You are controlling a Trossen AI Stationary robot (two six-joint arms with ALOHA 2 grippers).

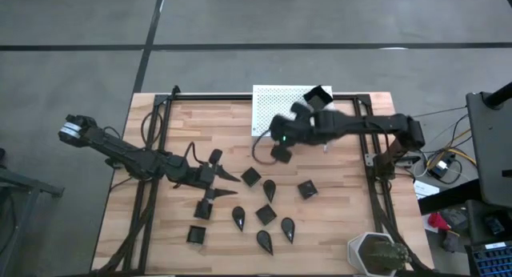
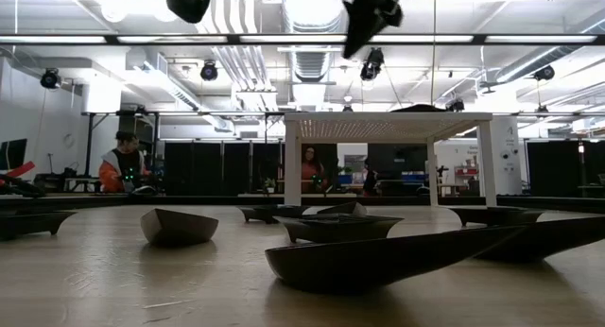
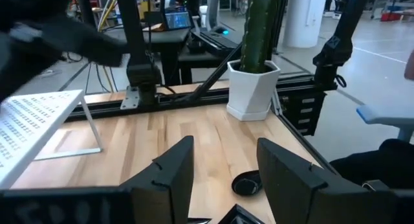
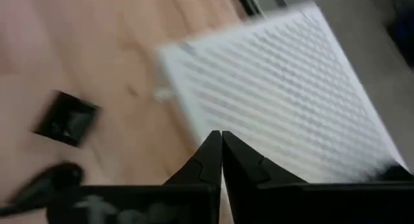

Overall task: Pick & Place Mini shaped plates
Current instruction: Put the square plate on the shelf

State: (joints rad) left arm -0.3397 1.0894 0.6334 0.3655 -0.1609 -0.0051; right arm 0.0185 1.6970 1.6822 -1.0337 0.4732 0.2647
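Wood table (image 1: 336,229) scattered with black mini plates (image 1: 266,214); left claw (image 1: 218,175) spread, right claw (image 4: 221,153) pressed together; people beyond.

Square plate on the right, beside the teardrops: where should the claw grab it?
Pinch one raised rim of the square plate, coming straight down from above. It lies flat on the table, so a side approach likely finds nothing; the upright rim offers the only edge.

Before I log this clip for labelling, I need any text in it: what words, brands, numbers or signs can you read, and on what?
None can be read.
The mini shaped plates, white perforated stand and white plant pot show no lettering.
A lit screen beyond the table in the left wrist view: too small and blurred to read.
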